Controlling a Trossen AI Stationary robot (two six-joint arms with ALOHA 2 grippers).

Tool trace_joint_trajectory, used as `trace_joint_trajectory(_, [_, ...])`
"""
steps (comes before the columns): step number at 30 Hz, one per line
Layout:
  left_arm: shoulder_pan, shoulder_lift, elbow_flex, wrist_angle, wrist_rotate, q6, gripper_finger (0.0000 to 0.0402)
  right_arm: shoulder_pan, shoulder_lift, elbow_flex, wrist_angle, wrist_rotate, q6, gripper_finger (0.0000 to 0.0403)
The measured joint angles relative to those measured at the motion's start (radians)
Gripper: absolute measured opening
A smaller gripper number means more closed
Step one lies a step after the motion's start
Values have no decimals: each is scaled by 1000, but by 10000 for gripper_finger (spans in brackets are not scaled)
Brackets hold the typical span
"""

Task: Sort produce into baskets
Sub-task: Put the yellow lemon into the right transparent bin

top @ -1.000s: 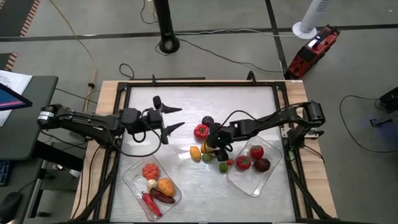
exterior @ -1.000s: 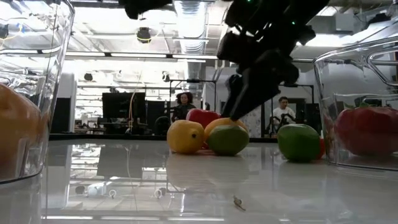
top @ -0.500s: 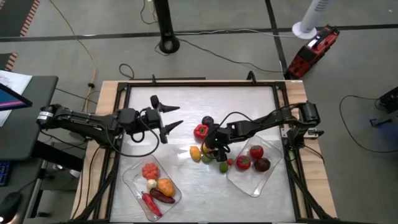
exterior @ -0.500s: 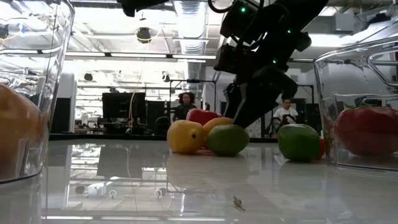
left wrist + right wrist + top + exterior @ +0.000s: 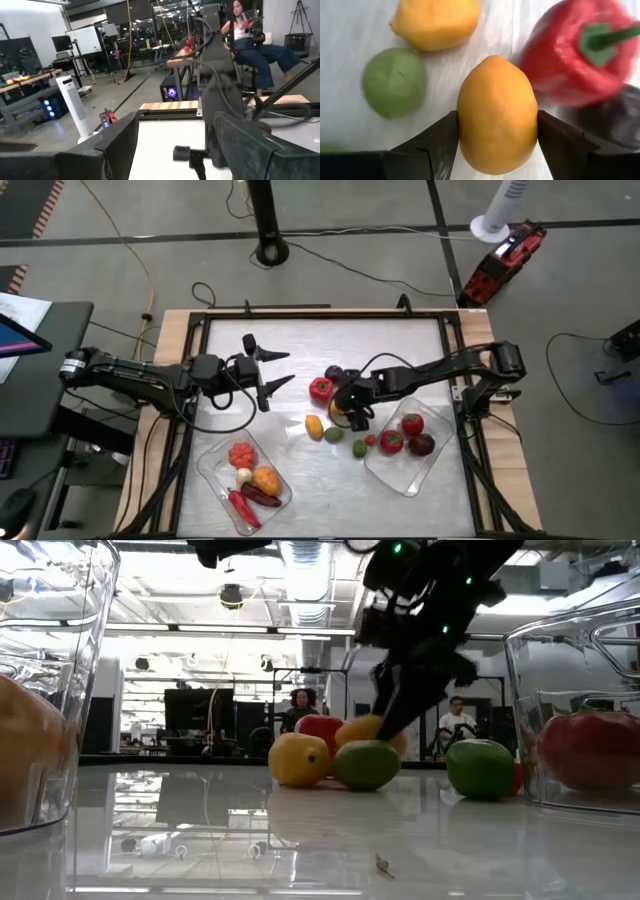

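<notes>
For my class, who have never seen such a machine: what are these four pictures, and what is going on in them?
Two dark robot arms work at a white table, sorting toy produce into two clear baskets. One picture looks straight down, one looks level across the tabletop, and two come from cameras on the arms' wrists. The right gripper is shut on an orange-yellow fruit, beside a red pepper, a green lime and another yellow fruit. The left gripper is open above bare table, holding nothing. The left basket and the right basket each already hold several pieces.
</notes>
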Motion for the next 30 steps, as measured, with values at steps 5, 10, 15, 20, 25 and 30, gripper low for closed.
trace_joint_trajectory(5, [0,0,0,-16,0,-5,248,-5,-108,0,-79,7,35,273])
trace_joint_trajectory(10, [0,0,0,-31,0,-3,248,8,-254,2,-203,-92,97,273])
trace_joint_trajectory(15, [0,0,0,-48,-3,-3,248,10,-388,2,-394,-268,231,273])
trace_joint_trajectory(20, [0,0,0,-50,-8,-6,248,56,-470,2,-612,-305,361,273])
trace_joint_trajectory(25, [0,0,0,-48,-39,-3,248,106,-488,2,-716,-306,481,278])
trace_joint_trajectory(30, [0,0,0,-56,-42,-3,247,110,-466,-3,-711,-298,542,300])
